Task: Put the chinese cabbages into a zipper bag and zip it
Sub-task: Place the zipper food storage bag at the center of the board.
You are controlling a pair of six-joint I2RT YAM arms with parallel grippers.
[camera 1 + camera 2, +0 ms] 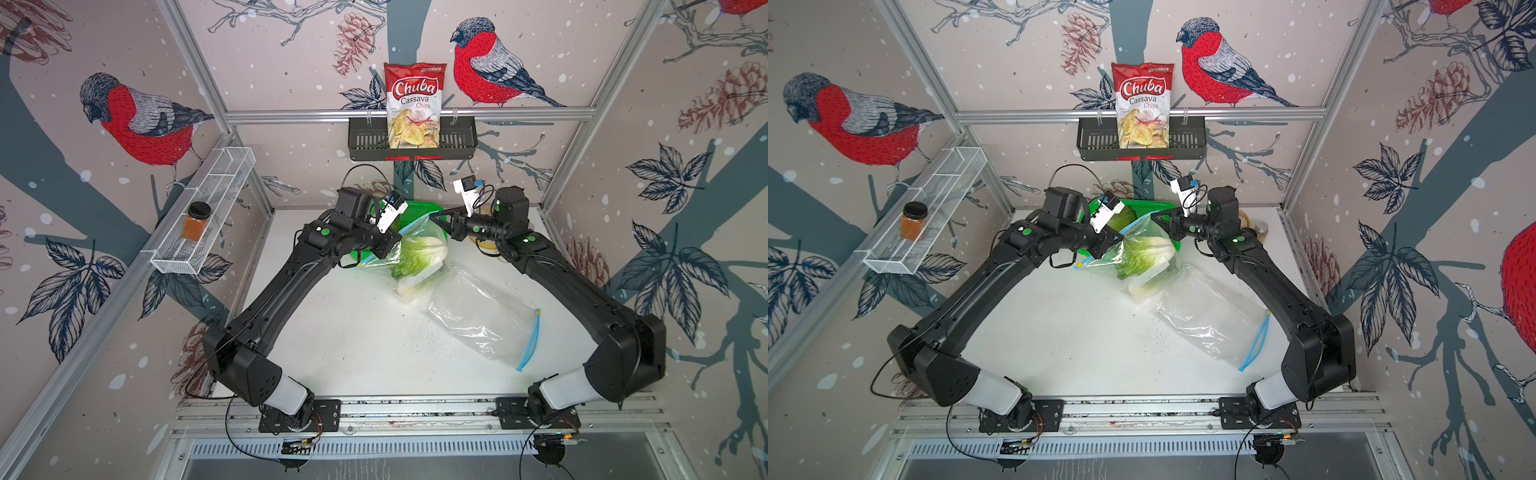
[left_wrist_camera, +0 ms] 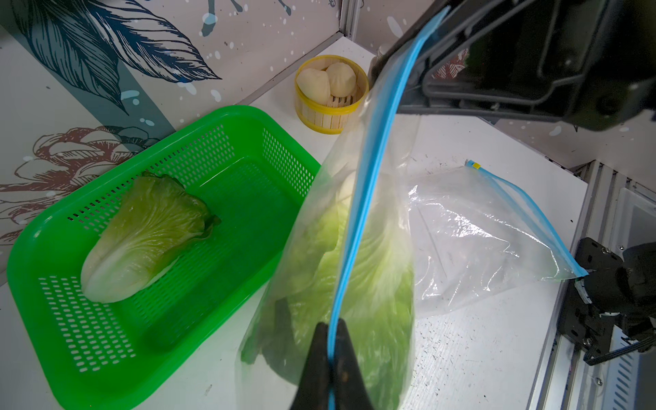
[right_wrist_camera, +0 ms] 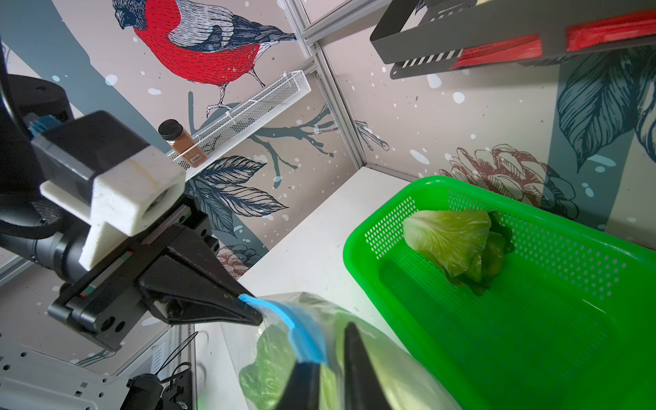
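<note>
The white counter (image 1: pixel 332 332) carries a green basket (image 2: pixel 220 149) at its far edge, with one chinese cabbage (image 2: pixel 149 234) lying inside. Just in front of the basket, the zipper bag (image 1: pixel 419 228) is held up by its top, with bagged cabbages (image 1: pixel 419 253) below both grippers. The left gripper (image 2: pixel 332 337) is clamped near the middle of the blue zipper strip (image 2: pixel 372 170). The right gripper (image 3: pixel 328 349) straddles one end, jaws slightly parted.

Left pincer (image 2: pixel 332 328) clamped, right pincer (image 3: pixel 328 349) parted (slightly)
</note>
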